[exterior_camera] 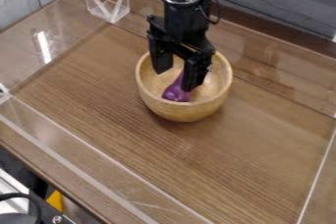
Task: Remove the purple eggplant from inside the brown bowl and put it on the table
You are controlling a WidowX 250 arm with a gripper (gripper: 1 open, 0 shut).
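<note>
The brown bowl (168, 109) sits near the middle of the table (105, 144). The purple eggplant (175, 93) lies inside it, toward the front of the tan interior, just left of centre. My black gripper (176, 77) hangs straight down over the bowl, open. One finger is over the left rim and the other (195, 73) reaches into the bowl just right of the eggplant. The fingers straddle the eggplant from above without gripping it. The fingers hide the eggplant's upper part.
Low clear plastic walls (39, 120) run around the table's edges. A small clear plastic stand (108, 4) is at the back left. Bare wood-grain surface lies in front and to the left of the bowl.
</note>
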